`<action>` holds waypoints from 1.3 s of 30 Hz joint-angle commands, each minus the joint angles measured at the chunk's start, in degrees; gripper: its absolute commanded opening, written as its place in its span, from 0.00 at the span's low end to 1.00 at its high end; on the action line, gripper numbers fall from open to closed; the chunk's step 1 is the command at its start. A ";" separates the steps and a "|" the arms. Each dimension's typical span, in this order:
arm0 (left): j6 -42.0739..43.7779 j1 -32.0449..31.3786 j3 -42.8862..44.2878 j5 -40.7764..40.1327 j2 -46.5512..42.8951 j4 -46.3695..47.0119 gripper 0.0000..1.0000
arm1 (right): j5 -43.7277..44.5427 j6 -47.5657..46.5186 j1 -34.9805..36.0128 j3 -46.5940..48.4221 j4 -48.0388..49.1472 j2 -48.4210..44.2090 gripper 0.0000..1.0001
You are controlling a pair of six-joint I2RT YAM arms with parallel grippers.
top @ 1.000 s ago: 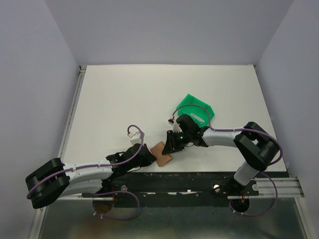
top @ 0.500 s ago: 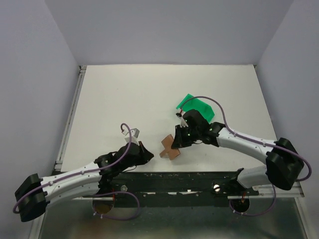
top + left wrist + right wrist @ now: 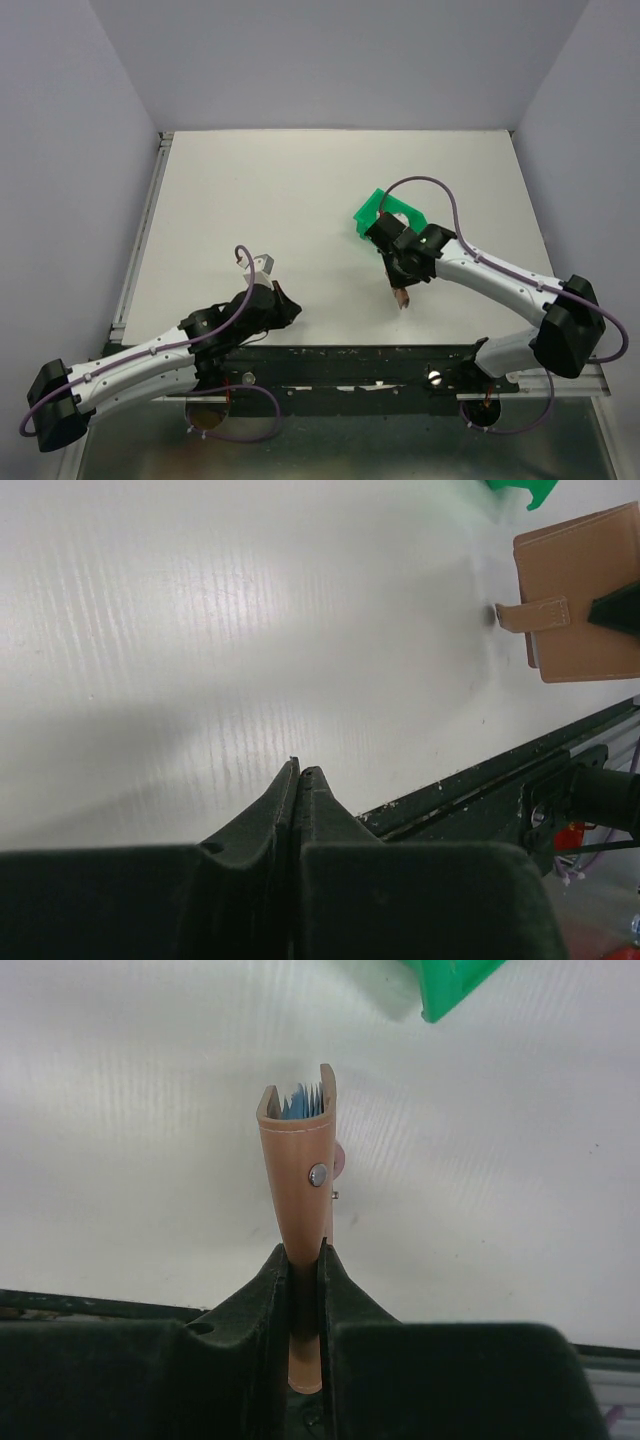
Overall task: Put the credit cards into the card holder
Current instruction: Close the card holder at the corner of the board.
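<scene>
My right gripper (image 3: 303,1250) is shut on the tan leather card holder (image 3: 298,1175), which it grips by one end and holds above the table. Pale blue edges of the credit cards (image 3: 303,1100) show inside the holder's far, open end. From the top view the card holder (image 3: 400,297) appears edge-on under the right gripper (image 3: 400,288), near the table's front. In the left wrist view the card holder (image 3: 580,590) shows its flat face and snap tab. My left gripper (image 3: 300,770) is shut and holds nothing; seen from above, the left gripper (image 3: 291,308) is well left of the holder.
A green plastic bin (image 3: 385,208) lies tipped behind the right wrist, and the green bin (image 3: 445,985) shows close past the holder in the right wrist view. The table's dark front rail (image 3: 350,355) runs just below both grippers.
The right gripper closed on the card holder, lifted it and carried it right, turning it edge-on. The left gripper stayed shut and rose a little.
</scene>
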 commanded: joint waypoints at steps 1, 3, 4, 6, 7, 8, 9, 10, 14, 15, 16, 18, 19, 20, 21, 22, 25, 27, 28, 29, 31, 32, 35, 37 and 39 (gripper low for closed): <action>-0.15 0.21 -0.90 -0.40 -0.01 -0.98 0.08 | 5.77 0.60 1.94 0.49 -4.70 3.61 0.11; 0.20 0.21 -0.72 0.03 0.42 -1.07 0.08 | 5.16 1.48 2.65 -0.12 -3.02 5.19 0.11; 0.29 0.21 -0.64 0.12 0.51 -1.15 0.09 | 5.07 1.91 3.26 -0.39 -2.15 5.81 0.11; 0.46 0.21 -0.55 0.39 0.86 -1.24 0.08 | 4.80 2.53 4.32 -0.57 -0.92 6.86 0.11; 0.55 0.21 -0.55 0.48 1.04 -1.24 0.09 | 4.54 2.97 4.67 -0.48 -0.65 7.39 0.11; 0.46 0.21 -0.63 0.56 1.13 -1.24 0.08 | 4.28 3.23 5.28 -0.30 -0.30 7.83 0.12; 0.46 0.21 -0.72 0.56 1.13 -0.98 0.09 | 3.84 3.50 5.72 -0.13 0.05 8.27 0.14; 0.38 0.21 -0.98 0.56 1.13 -0.80 0.09 | 3.22 3.68 6.42 0.13 0.58 8.53 0.16; -0.06 0.21 -1.60 0.83 1.57 -0.10 0.08 | 0.41 4.73 9.15 1.10 3.39 10.03 0.31; -0.15 0.21 -1.60 1.00 1.83 0.07 0.08 | -0.64 4.91 10.03 1.54 4.09 10.64 0.34; -0.15 0.21 -1.78 1.18 2.09 0.16 0.08 | -1.61 5.08 10.82 1.98 4.88 11.43 0.38; -0.24 0.21 -1.78 1.44 2.62 0.34 0.09 | -4.50 5.26 12.84 3.03 7.16 13.27 0.43; -0.33 0.21 -1.86 1.53 2.71 0.25 0.08 | -6.34 5.08 13.54 3.38 8.57 14.24 0.44; -0.50 0.21 -1.95 1.53 2.71 0.08 0.09 | -8.10 5.26 14.33 3.65 10.24 14.68 0.44; -0.59 0.21 -2.04 1.53 2.71 -0.10 0.09 | -9.16 5.61 14.78 3.48 11.65 14.51 0.45; -0.77 0.21 -2.22 1.44 2.36 -0.10 0.08 | -10.83 5.87 14.95 2.87 13.92 13.64 0.44; -1.12 0.21 -3.01 1.27 1.75 -0.10 0.09 | -11.82 6.93 15.05 -0.56 19.38 8.29 0.46; -1.12 0.21 -3.18 1.27 2.09 0.25 0.08 | -7.01 7.28 14.96 -1.88 18.44 4.43 0.46; -1.29 0.21 -3.27 1.35 2.36 0.60 0.09 | -4.45 7.54 14.61 -2.15 16.77 3.27 0.47; -1.21 0.21 -3.36 1.44 2.71 1.04 0.09 | -1.38 7.98 13.82 -2.24 13.89 2.31 0.47; -1.12 0.21 -3.18 1.79 3.76 1.92 0.09 | 2.15 8.95 11.45 -2.24 8.44 1.51 0.47; -1.03 0.21 -3.01 1.88 4.29 2.36 0.08 | 3.90 9.47 10.66 -2.50 5.97 1.33 0.47; -0.68 0.21 -2.31 2.06 6.05 3.15 0.08 | 7.26 11.75 8.46 -4.08 1.82 0.80 0.54; -0.51 0.21 -1.78 2.23 6.75 3.59 0.08 | 6.39 12.81 6.44 -6.09 1.64 0.28 0.57; -0.33 0.21 -1.60 2.23 6.93 3.68 0.08 | 6.73 13.87 5.03 -7.68 1.81 -0.51 0.59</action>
